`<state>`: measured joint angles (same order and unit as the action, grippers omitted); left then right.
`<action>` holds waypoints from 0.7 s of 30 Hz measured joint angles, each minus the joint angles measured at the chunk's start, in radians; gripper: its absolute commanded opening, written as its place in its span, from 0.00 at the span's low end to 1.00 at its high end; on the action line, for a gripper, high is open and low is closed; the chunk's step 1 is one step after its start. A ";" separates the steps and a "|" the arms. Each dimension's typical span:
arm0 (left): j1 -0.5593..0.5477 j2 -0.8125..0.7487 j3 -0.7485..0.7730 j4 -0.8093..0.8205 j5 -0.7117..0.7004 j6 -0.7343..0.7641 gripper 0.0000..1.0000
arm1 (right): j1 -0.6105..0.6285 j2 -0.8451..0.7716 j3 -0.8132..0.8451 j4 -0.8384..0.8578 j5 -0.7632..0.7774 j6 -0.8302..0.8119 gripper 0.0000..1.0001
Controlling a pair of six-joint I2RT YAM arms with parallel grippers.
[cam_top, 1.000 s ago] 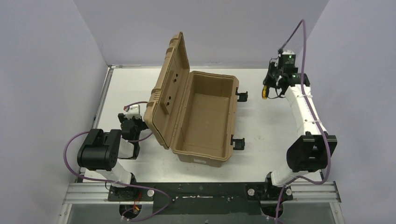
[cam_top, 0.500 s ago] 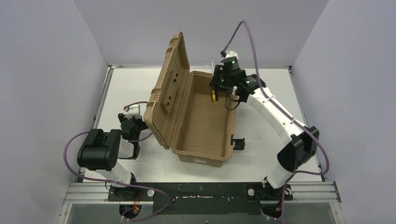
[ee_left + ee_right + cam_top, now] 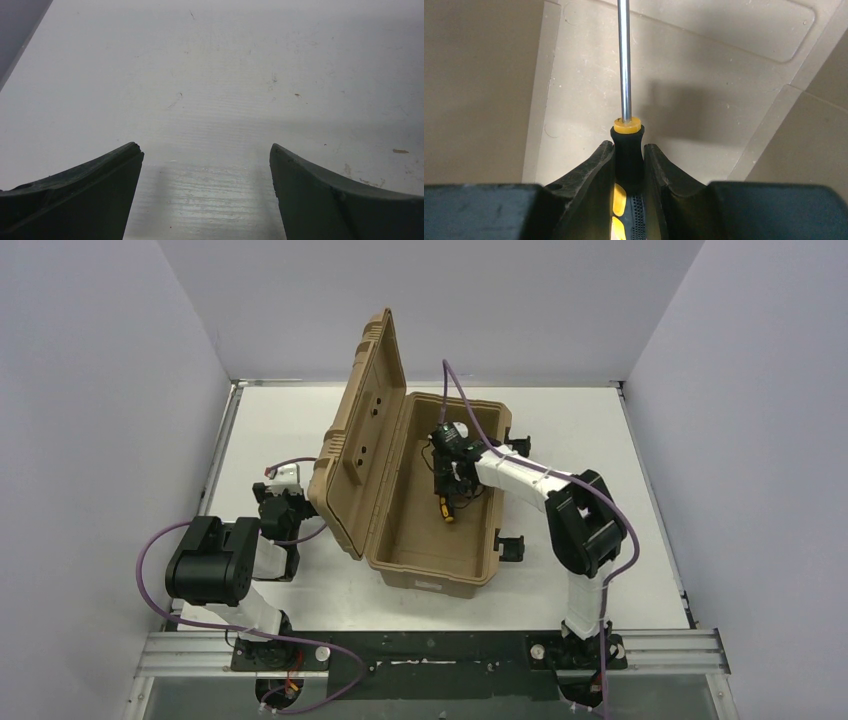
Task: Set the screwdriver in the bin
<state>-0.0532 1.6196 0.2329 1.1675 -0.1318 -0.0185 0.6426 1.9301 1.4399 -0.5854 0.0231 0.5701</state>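
Right gripper (image 3: 629, 150): both fingers (image 3: 591, 172) clamped on the black neck of the screwdriver (image 3: 627, 142), one each side. Left gripper (image 3: 206, 155): fingers apart, nothing between them.

Surfaces:
- Under the right fingers is the tan floor of the bin (image 3: 704, 75), smooth plastic with a moulded raised panel.
- Under the left fingers is the bare white table (image 3: 210, 75), matte, with a few scuffs and specks.
- In the top view the table (image 3: 600, 440) is boxed in by plain pale grey walls (image 3: 100, 390) on three sides.
- An aluminium rail (image 3: 660, 645) at the near edge carries both arm bases.

Counts:
- Two arms and two grippers.
- One screwdriver (image 3: 447, 510).
- One bin (image 3: 440, 585), open. Its ribbed lid (image 3: 365, 430) stands up along the left side.
- Two black latches (image 3: 518, 445) on its right side.
- One white label (image 3: 430, 585) on the near wall.
- One purple cable (image 3: 470, 405) per arm.

Tool vs fingers:
- The yellow collar sits just past the fingertips, and the grey shaft runs straight out beyond them.
- The yellow-and-black handle runs back between the fingers.
- The top view shows the right gripper (image 3: 447, 490) and the tool inside the bin's outline, over the middle of the floor.
- Can't tell whether the tool touches the floor.
- The left arm is parked beside the lid, outside the bin.
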 measured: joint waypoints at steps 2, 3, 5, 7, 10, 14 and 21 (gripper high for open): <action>0.000 0.000 0.000 0.000 0.000 0.000 0.97 | 0.000 0.009 -0.003 0.010 0.000 0.000 0.14; 0.000 0.000 0.000 0.000 0.000 0.000 0.97 | 0.000 0.017 -0.003 0.019 0.001 0.000 0.20; 0.000 0.000 0.000 0.000 0.000 0.000 0.97 | 0.000 0.036 -0.002 0.029 0.002 -0.001 0.29; 0.000 0.000 0.000 0.000 0.000 0.000 0.97 | 0.000 0.060 -0.002 0.032 0.004 -0.001 0.39; 0.000 0.000 0.000 0.000 0.000 0.000 0.97 | 0.000 0.072 -0.002 0.031 0.008 -0.002 0.47; 0.000 0.000 0.000 0.000 0.000 0.000 0.97 | -0.002 0.071 0.018 0.030 0.011 -0.004 0.51; 0.000 0.000 0.000 0.000 0.000 0.000 0.97 | -0.012 -0.021 0.061 0.027 0.014 -0.040 0.99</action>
<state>-0.0532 1.6196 0.2329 1.1671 -0.1318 -0.0185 0.6304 1.9087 1.5009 -0.5579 0.0376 0.5304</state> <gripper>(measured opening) 0.971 0.711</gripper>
